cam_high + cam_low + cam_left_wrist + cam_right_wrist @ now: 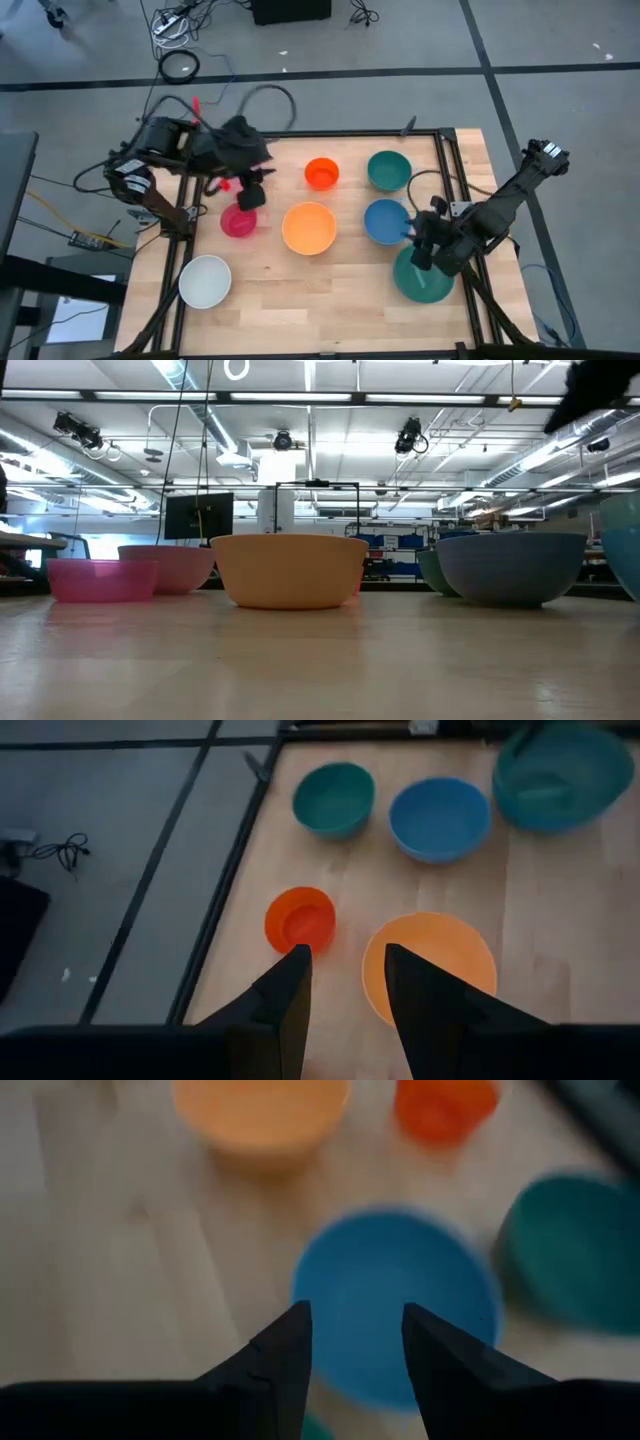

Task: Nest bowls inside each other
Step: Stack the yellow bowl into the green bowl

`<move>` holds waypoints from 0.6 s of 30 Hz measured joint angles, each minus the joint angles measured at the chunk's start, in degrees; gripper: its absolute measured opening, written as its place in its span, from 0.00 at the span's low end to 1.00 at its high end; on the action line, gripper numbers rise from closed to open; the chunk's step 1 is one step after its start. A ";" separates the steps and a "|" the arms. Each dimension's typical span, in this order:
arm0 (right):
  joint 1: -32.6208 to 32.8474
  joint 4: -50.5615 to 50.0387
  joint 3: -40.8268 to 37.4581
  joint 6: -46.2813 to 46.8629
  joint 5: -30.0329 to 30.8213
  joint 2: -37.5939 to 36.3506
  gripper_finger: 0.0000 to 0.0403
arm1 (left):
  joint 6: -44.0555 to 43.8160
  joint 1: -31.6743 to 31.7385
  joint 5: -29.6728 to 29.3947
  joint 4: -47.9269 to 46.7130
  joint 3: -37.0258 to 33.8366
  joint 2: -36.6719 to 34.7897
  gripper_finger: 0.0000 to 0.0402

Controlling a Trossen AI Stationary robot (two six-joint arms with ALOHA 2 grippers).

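Eight bowls stand upright on the wooden table. There are two pink ones [238, 221], a white one [205, 281], a yellow-orange one [308, 228], a small orange-red one [322, 173], a teal one [388, 170], a blue one [384, 221] and a large teal-green one [423, 278]. My left gripper [346, 952] hangs open high above the table, and nothing is between its fingers. My right gripper [355, 1310] is open above the blue bowl's near right rim [416, 246], beside the large teal-green bowl.
A black frame rail [444, 190] runs along the table's right side, another [186, 215] along its left. Bare wood [310, 305] lies near the front edge between the white and the large teal-green bowl.
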 joint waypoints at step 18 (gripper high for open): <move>-3.34 -0.01 9.70 -14.48 32.58 -5.51 0.36 | -30.34 -10.25 6.40 1.13 -40.42 -20.93 0.34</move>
